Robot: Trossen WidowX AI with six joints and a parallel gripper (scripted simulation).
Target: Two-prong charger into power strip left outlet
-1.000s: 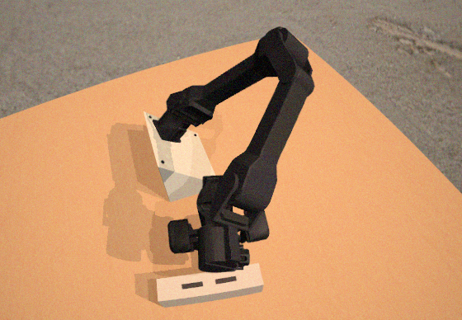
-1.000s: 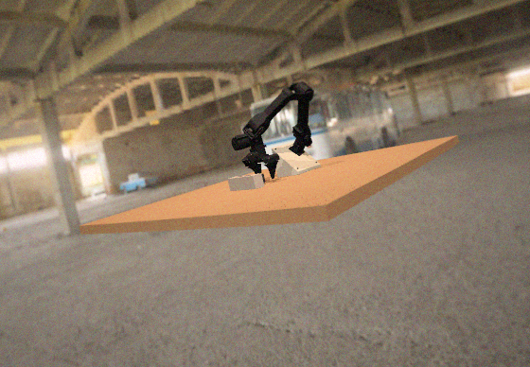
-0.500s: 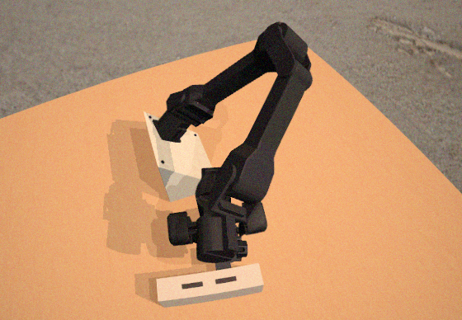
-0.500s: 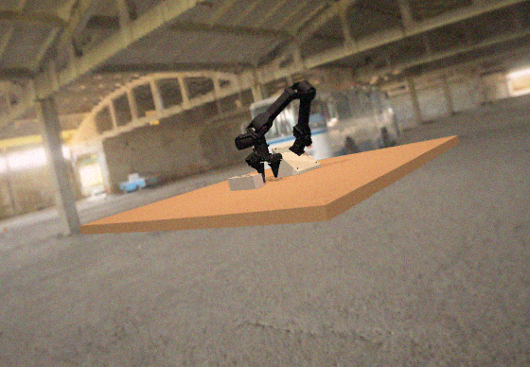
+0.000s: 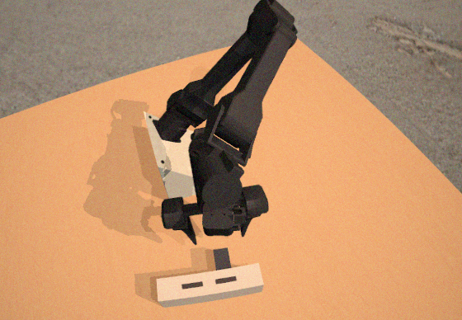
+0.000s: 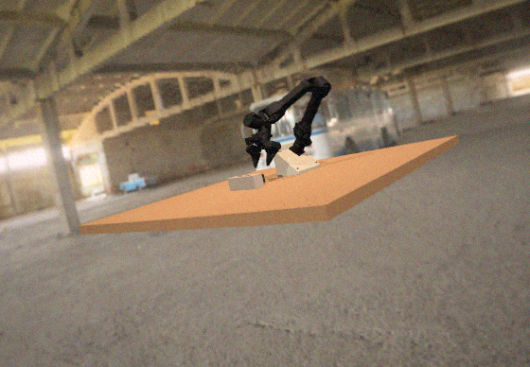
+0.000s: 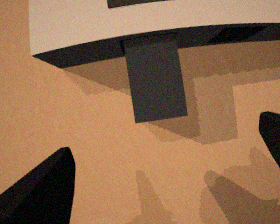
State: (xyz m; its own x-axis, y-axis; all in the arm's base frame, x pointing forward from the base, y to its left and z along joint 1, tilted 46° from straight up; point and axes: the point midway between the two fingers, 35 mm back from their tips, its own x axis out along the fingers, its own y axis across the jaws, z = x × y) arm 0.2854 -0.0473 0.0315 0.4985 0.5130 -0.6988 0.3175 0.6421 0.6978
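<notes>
The dark charger [image 5: 222,259] [image 6: 264,178] [image 7: 156,80] lies low, with one end against the dark side face of the white power strip [image 5: 249,275] [image 6: 243,183] [image 7: 75,25]. It is at the left opening in the wrist view; another dark opening [image 7: 237,34] shows to its right. No prongs show, and whether they are fully seated is hidden. My gripper [image 5: 219,239] [image 6: 262,165] [image 7: 170,139] is open and empty, above and behind the charger's free end. In the wrist view the fingertips stand wide to either side, clear of the charger.
The strip stands on the orange table [image 5: 351,218] [image 6: 308,194], with two dark marks on its top. A cream wedge-shaped base [image 5: 179,183] [image 6: 295,165] stands behind the gripper, under the arm. The arm's shadow falls on the table beside it.
</notes>
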